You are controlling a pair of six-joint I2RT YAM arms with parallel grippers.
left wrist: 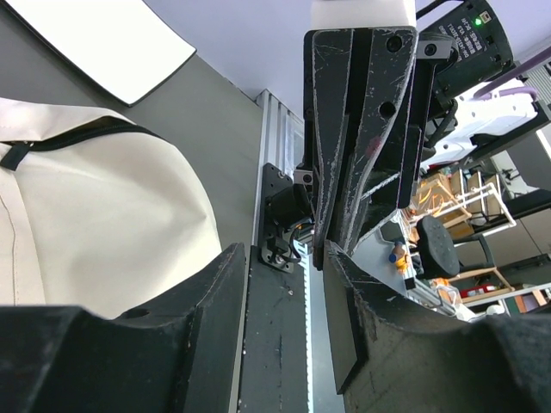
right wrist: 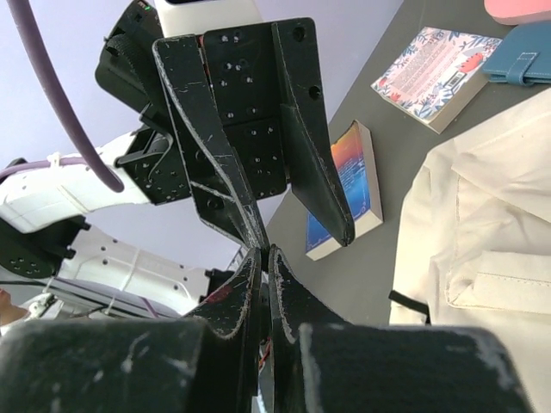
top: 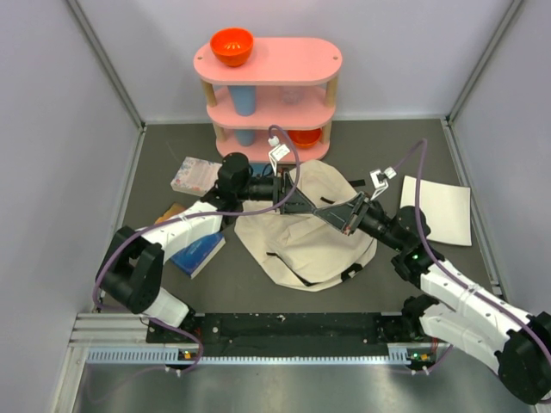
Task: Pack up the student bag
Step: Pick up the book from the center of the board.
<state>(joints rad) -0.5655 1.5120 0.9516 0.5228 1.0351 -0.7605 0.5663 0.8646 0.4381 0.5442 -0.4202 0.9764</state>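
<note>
From above, the bag (top: 301,254) lies in the centre of the desk (top: 362,146), partly covered, and I can't read either grip. The wrist cameras show it: right end effector (right wrist: 265,258) pinched closed, left end effector (left wrist: 288,275) part open, facing it.

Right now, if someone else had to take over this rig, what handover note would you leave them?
Left gripper: open, holding nothing, over the middle part of the student bag.
Right gripper: shut on nothing, facing the left one tip to tip.
Bag: lies slumped mid-table; whether it is unzipped cannot be told.
Outside the bag, to its left: floral book and blue book, both on the table.
Done: nothing visibly packed.
Left: probably get the bag open, then load the items.
</note>
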